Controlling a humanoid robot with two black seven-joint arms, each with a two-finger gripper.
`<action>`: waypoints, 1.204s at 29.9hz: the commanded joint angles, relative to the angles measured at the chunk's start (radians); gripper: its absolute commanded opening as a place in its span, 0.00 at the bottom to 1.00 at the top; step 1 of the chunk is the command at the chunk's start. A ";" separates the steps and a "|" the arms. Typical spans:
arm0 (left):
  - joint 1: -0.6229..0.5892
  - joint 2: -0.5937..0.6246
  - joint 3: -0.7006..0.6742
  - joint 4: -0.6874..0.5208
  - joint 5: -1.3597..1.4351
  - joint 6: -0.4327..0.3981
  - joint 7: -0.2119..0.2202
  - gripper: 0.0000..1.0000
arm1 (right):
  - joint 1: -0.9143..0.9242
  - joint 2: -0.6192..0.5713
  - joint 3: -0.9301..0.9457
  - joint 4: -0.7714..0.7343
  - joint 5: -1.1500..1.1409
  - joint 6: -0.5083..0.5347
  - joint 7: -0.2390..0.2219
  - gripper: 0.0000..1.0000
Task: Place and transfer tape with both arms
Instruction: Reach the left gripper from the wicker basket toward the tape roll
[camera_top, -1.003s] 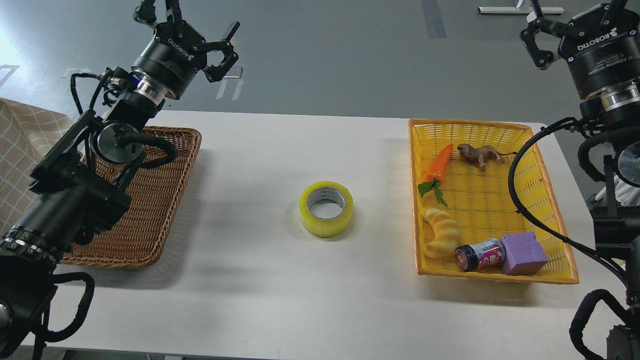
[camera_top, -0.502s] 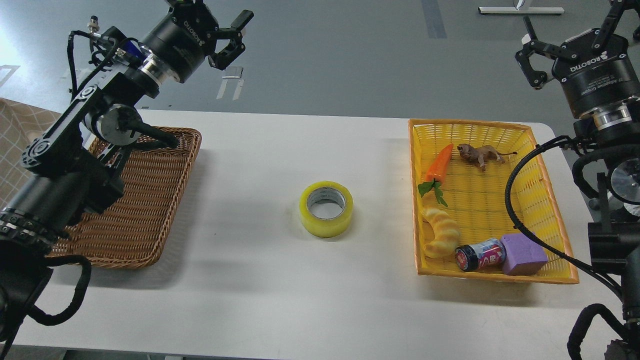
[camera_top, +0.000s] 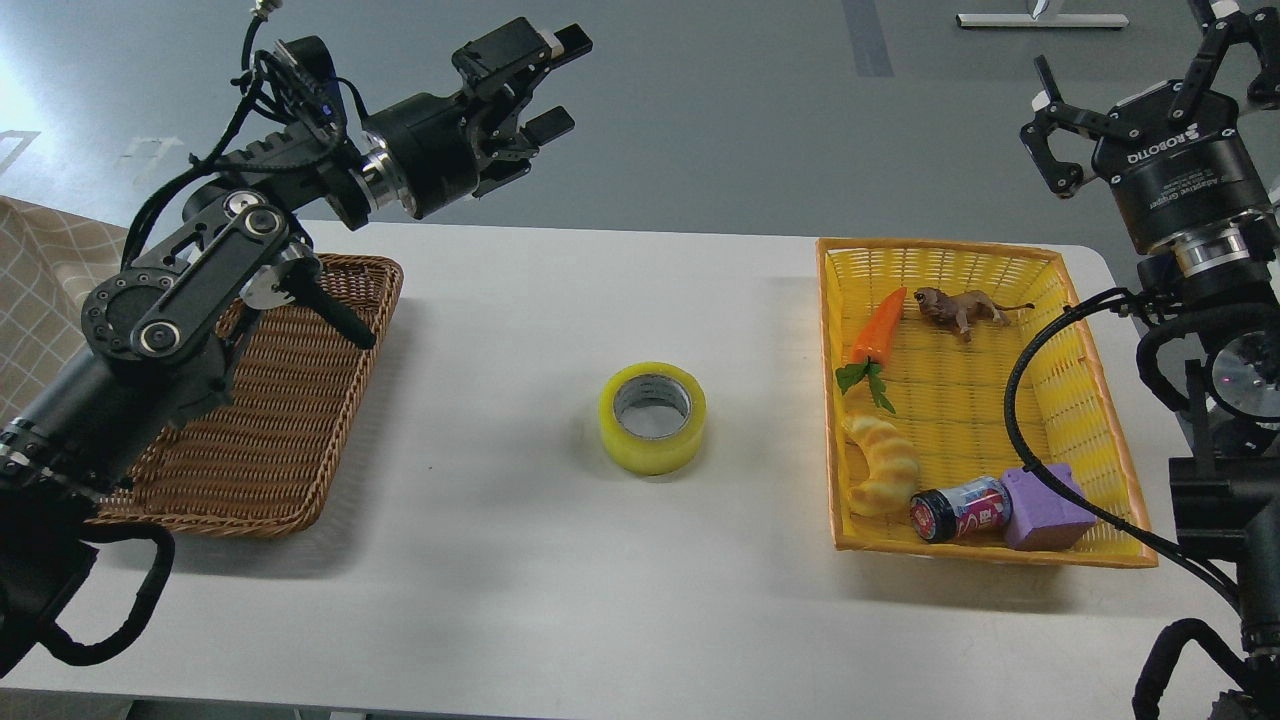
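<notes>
Tape (camera_top: 652, 417) sits flat on the table (camera_top: 520, 560) at frame center, untouched, between the wicker tray (camera_top: 300, 440) and the yellow basket (camera_top: 1095, 400). Your left claw (camera_top: 545, 85) has swung over the last second from pointing up to pointing right, reaching out from the upper left toward the middle; judge that as the opening of a pickup. Its fingers stand apart, holding nothing. Your right claw (camera_top: 1130, 85), upper right, has barely shifted, fingers spread wide, also empty.
</notes>
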 joint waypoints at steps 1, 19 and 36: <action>-0.002 0.010 0.019 -0.026 0.083 0.022 0.001 0.98 | 0.003 0.002 -0.002 -0.002 0.000 0.000 -0.002 1.00; -0.017 0.034 0.075 -0.071 0.563 0.142 0.009 0.98 | 0.006 0.017 -0.016 -0.005 -0.002 0.000 -0.002 1.00; -0.016 0.161 0.357 -0.183 0.772 0.137 0.085 0.98 | 0.000 0.020 -0.062 -0.055 -0.008 0.000 -0.003 1.00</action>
